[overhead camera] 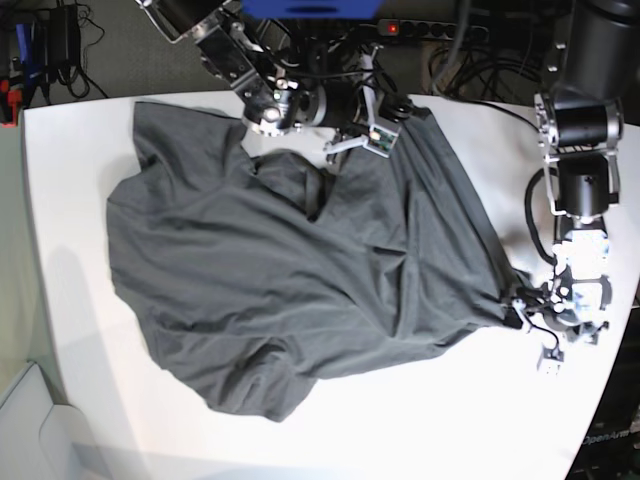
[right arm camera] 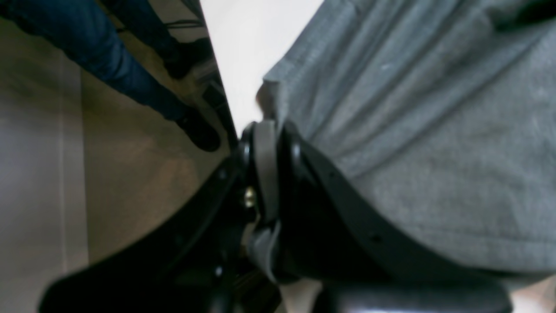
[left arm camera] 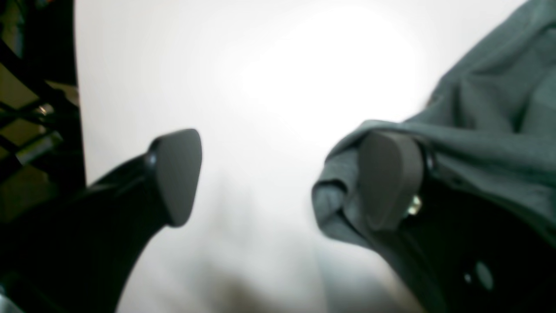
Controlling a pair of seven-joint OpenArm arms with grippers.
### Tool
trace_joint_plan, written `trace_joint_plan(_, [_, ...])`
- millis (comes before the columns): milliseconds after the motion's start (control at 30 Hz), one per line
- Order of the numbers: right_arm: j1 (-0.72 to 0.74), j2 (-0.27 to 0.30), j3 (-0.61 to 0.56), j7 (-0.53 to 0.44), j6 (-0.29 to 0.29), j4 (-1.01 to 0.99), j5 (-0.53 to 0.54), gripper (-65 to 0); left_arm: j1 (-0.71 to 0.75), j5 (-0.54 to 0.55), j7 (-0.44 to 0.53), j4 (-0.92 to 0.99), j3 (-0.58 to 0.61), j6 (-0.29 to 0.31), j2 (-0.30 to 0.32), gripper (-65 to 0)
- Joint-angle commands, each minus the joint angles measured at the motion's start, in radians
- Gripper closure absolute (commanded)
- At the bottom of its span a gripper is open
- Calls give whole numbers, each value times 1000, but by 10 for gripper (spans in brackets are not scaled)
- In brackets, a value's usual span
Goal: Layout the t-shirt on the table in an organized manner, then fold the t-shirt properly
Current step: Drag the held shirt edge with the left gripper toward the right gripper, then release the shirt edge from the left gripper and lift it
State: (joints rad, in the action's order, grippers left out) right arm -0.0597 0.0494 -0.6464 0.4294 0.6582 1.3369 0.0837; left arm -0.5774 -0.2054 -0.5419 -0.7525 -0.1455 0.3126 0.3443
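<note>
The dark grey t-shirt (overhead camera: 280,260) lies crumpled and partly spread over the white table (overhead camera: 420,420). My right gripper (overhead camera: 383,138) is at the shirt's far edge. In the right wrist view the right gripper (right arm camera: 265,130) is shut on that edge of the t-shirt (right arm camera: 412,130), with creases running away from it. My left gripper (overhead camera: 535,318) is at the shirt's right corner. It stands open (left arm camera: 282,178): one finger is over bare table (left arm camera: 260,87), while the other finger (left arm camera: 388,178) has t-shirt cloth (left arm camera: 491,130) draped around it.
A power strip and cables (overhead camera: 430,25) lie behind the table's far edge. A person's legs in blue jeans (right arm camera: 108,56) stand on the floor beside the table edge (right arm camera: 226,113). The left arm's forearm and wrist hang over the table's right side.
</note>
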Motion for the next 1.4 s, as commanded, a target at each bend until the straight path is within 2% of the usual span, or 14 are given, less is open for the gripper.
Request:
trace_joint_plan(0, [-2,22,4,84,-22,-6,-69,0,-29,-15,41,20,-7,-5,11,-550])
trace_joint_plan(200, [-6,40,6,84,-22,-6,-69,0,-36,-30,139,106,-10,-5,49,-550])
trace_joint_plan(833, [-6,53,6,84,-22,-4,-69,0,-209,-39,142,106,-7,-5,78,-549])
trace_joint_plan(1233, [-4,50,6,84,-22,-3,-68,0,-137,-30,136,104,-7,1,80,-549])
trace_joint_plan(1367, [-4,50,6,84,-22,-3,-68,0,-99,-29,131,104,-9,6,55,-549])
